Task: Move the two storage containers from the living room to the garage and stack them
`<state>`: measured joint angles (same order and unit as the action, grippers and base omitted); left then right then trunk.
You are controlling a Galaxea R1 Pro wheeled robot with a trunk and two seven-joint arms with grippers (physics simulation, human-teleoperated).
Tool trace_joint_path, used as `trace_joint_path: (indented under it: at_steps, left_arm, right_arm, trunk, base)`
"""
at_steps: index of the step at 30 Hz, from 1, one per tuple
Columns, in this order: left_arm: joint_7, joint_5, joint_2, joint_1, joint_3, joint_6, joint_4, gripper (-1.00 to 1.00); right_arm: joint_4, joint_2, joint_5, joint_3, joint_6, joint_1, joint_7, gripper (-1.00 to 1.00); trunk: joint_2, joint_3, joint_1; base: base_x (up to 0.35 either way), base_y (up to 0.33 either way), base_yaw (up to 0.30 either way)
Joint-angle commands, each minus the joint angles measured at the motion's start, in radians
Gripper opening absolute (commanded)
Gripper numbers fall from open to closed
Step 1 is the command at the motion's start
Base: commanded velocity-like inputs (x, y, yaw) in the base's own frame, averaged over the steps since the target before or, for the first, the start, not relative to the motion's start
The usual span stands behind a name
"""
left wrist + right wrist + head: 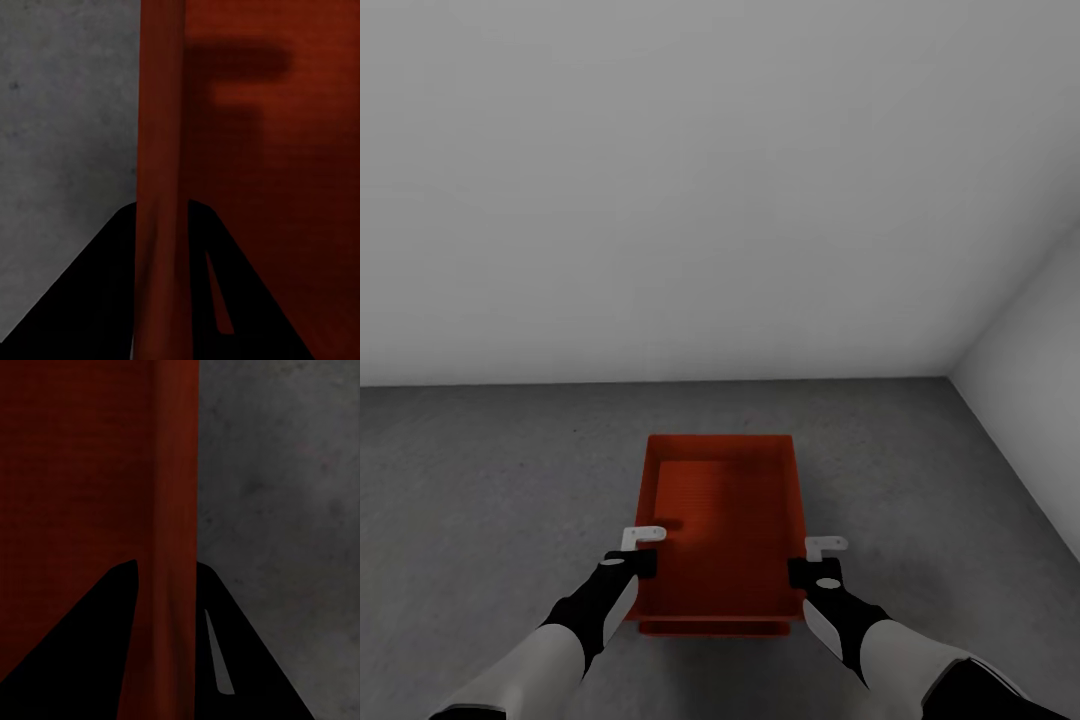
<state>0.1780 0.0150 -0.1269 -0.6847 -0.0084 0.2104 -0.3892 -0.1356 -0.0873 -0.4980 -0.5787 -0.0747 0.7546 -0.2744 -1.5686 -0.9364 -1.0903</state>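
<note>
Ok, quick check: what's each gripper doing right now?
Left gripper: shut on the left wall of the storage container.
Right gripper: shut on the container's right wall.

red-orange container [725, 520], speckled grey floor [480, 480]

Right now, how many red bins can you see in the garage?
1, it seems: the bin is held between both tools over the concrete floor.
</note>
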Motion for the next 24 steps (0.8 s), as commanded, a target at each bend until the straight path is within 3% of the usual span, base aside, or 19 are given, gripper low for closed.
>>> trace_joint_path:
  at_steps: [1, 24]
  left_arm:
    - [0.009, -0.006, 0.001, 0.001, -0.004, 0.007, 0.009, -1.0]
    - [0.009, -0.004, 0.001, 0.001, -0.004, 0.008, 0.009, -1.0]
  right_arm:
    - [-0.001, 0.001, 0.009, 0.022, -0.025, 0.002, -0.011, -1.0]
    - [-0.001, 0.001, 0.009, 0.022, -0.024, 0.002, -0.011, -1.0]
  trunk:
    - [-0.008, -0.004, -0.004]
    - [-0.162, -0.073, -0.088]
  base:
    - [0.0, 0.0, 0.0]
    - [0.0, 0.0, 0.0]
